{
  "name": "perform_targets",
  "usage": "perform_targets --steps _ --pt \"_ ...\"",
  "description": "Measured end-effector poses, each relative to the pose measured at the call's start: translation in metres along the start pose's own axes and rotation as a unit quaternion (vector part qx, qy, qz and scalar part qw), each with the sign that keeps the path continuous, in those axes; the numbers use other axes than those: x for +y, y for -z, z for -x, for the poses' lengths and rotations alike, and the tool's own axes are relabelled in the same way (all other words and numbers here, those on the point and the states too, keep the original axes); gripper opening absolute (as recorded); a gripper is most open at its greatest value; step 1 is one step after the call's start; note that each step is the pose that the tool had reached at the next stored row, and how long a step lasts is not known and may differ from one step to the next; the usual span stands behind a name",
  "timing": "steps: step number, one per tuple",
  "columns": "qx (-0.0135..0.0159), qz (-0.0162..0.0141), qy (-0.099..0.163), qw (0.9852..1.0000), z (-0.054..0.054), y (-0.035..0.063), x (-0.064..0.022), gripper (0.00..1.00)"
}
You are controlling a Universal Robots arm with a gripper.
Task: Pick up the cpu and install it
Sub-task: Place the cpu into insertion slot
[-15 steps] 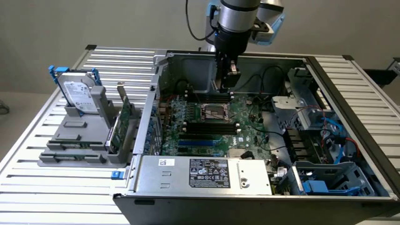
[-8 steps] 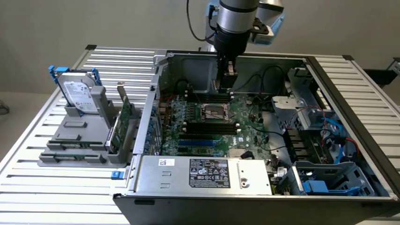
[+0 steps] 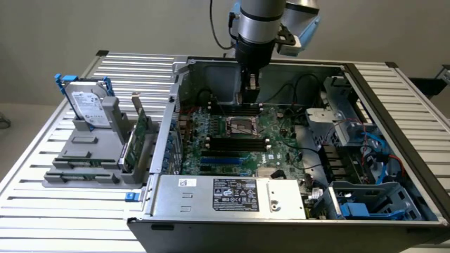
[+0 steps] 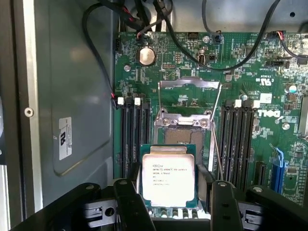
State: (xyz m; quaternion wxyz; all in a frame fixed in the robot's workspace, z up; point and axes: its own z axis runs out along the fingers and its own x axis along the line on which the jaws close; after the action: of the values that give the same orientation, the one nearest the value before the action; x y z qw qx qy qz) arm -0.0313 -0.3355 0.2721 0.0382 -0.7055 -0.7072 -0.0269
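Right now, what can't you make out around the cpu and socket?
Wrist view: part of the socket, covered by the cpu.
Wrist view: one cpu edge, behind the gripper.
Wrist view: cpu print, too small.
Exterior view: gripper's height above the socket, too small to judge.

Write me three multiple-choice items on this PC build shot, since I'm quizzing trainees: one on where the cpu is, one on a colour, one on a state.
1. Where is the cpu?
A. On the floor.
B. Between the fingers, above the motherboard.
C. In a person's hand.

2. What colour is the motherboard?
A. Red.
B. Black.
C. Green.

3. How is the cover frame of the socket?
A. Swung open.
B. Clamped shut.
C. Hidden under a cooler.

Answers:
1 B: the wrist view shows the chip gripped over the board.
2 C: the board is green in both views.
3 A: the frame stands lifted off the socket.
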Motion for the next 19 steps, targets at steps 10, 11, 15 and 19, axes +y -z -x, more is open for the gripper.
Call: perform_targets --steps 10,11,15,19 --pt "0.0003 0.0053 -0.031 0.9995 0.003 -0.0165 -0.0028 0.55" --pt "0.0005 0.0089 -0.031 0.9995 0.007 -0.0171 -0.0048 0.55" --pt "-0.0014 0.0355 -0.028 0.9990 0.014 -0.0220 -0.0138 0.55" --pt "-0.0050 0.0372 -0.028 0.9989 0.014 -0.0258 -0.0146 0.55"
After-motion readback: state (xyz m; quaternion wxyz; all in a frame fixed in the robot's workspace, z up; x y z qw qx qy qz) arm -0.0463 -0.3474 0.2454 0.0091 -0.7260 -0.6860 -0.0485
